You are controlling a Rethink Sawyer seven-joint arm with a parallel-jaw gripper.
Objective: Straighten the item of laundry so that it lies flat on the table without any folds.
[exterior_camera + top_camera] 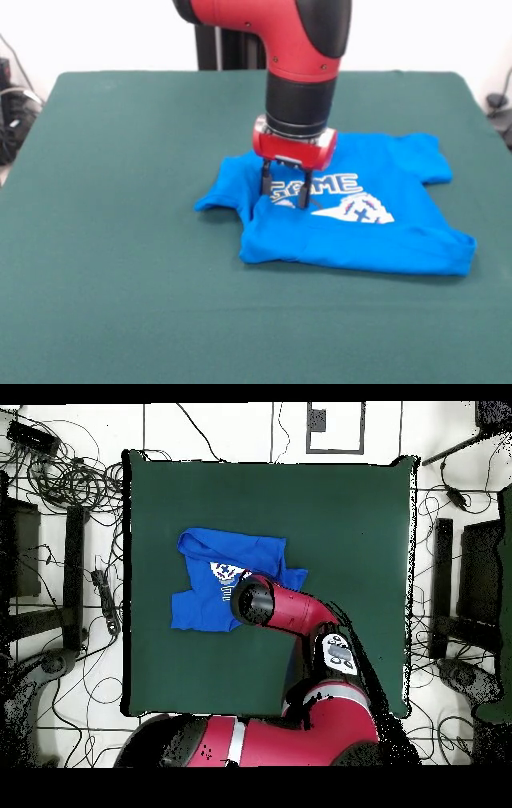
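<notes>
Front view: camera across the table (120, 280), facing the robot, moderately close, table edges partly cropped. Overhead view: camera high above, straight down, robot base at bottom, whole table (340, 524) and surrounding floor included. Shared: the green tabletop.

The surface (120, 240) lies bare green on every side of the blue T-shirt (384, 232), giving open passage all round it. Over the shirt's printed middle the arm (300, 72) and its tool (284, 192) block access from above.
</notes>
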